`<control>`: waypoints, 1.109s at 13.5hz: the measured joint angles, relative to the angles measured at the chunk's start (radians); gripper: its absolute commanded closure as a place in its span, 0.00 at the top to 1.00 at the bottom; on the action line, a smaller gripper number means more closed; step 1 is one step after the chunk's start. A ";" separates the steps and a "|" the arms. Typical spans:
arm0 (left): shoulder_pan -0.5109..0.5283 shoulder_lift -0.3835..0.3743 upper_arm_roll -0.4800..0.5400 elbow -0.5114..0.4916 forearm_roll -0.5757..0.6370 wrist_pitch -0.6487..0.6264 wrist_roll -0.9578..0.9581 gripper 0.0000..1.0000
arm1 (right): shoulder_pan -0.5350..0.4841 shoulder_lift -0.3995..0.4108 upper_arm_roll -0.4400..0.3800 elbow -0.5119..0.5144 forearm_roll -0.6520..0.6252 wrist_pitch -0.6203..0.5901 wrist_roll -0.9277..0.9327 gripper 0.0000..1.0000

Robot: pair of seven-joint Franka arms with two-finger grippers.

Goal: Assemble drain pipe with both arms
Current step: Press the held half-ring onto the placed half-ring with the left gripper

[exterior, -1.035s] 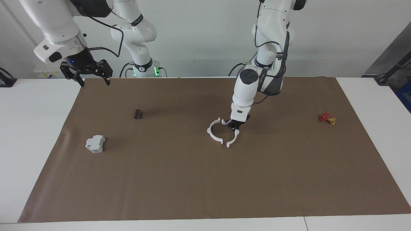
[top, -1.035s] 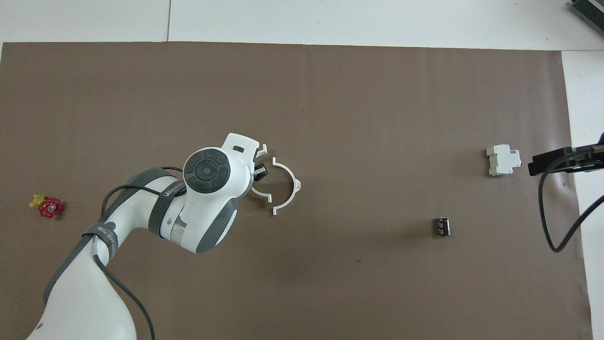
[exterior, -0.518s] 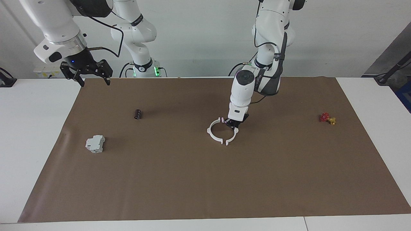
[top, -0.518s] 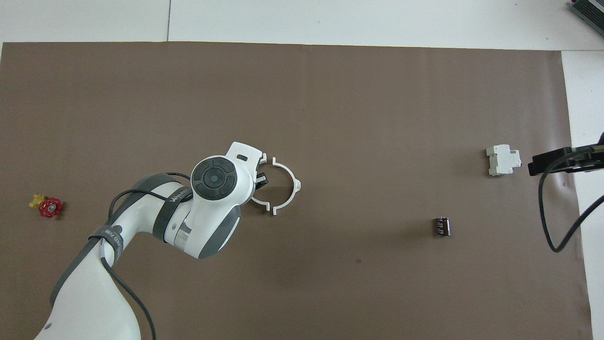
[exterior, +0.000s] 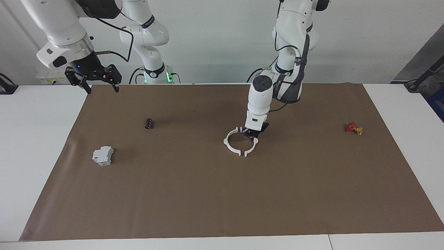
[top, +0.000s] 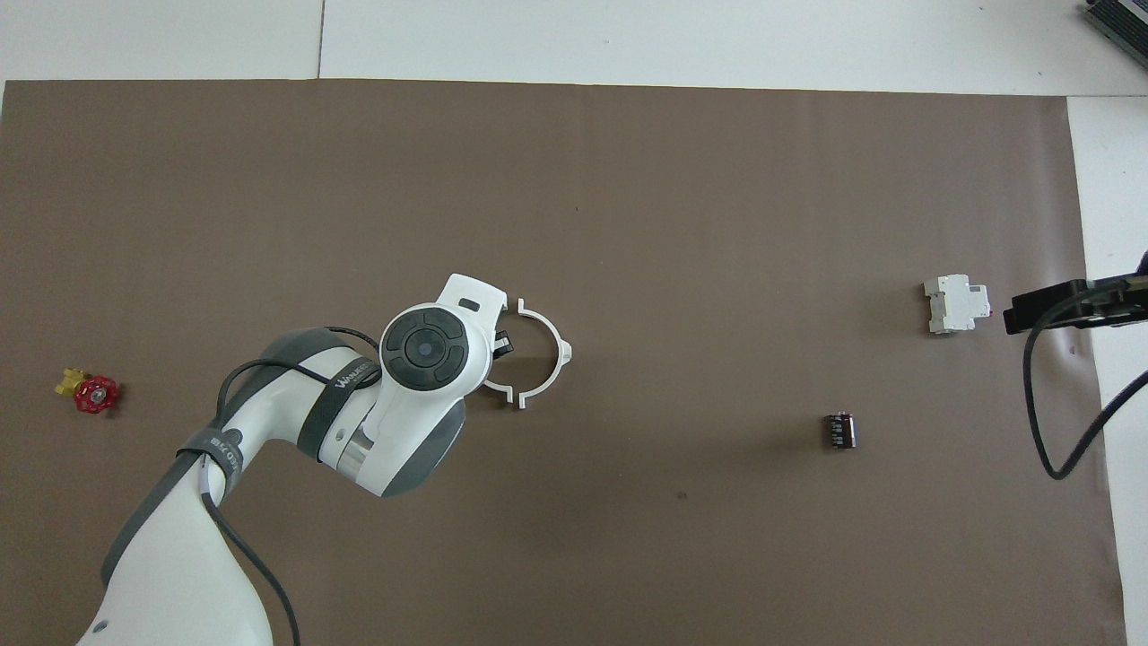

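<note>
Left tool (exterior: 253, 136) down at the mat (exterior: 222, 194) mid-desk, clenched on one half-ring (exterior: 253, 144), the one toward the left arm's end. Second half-ring (exterior: 229, 144) flat on the mat just beside it, open sides facing, ends close together in a near-complete ring; contact between ends not discernible. In the overhead view, held half-ring (top: 499, 388) mostly under the wrist, free half-ring (top: 547, 351) fully visible. Right tool (exterior: 93, 77) waiting in the air, fingers spread, above the middle of the mat's side edge at the right arm's end. Block (exterior: 103, 155) and cylinder (exterior: 149, 123) toward the right arm's end; valve (exterior: 353, 128) toward the left arm's end.
</note>
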 measured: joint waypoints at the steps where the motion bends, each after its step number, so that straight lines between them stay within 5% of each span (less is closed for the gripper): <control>1: -0.001 -0.001 0.000 0.001 0.002 0.003 -0.002 0.00 | 0.000 0.000 0.000 0.000 0.000 0.000 0.000 1.00; 15: -0.001 0.000 -0.001 -0.023 0.039 0.061 -0.002 0.00 | 0.000 0.000 0.000 0.000 0.000 0.000 0.000 1.00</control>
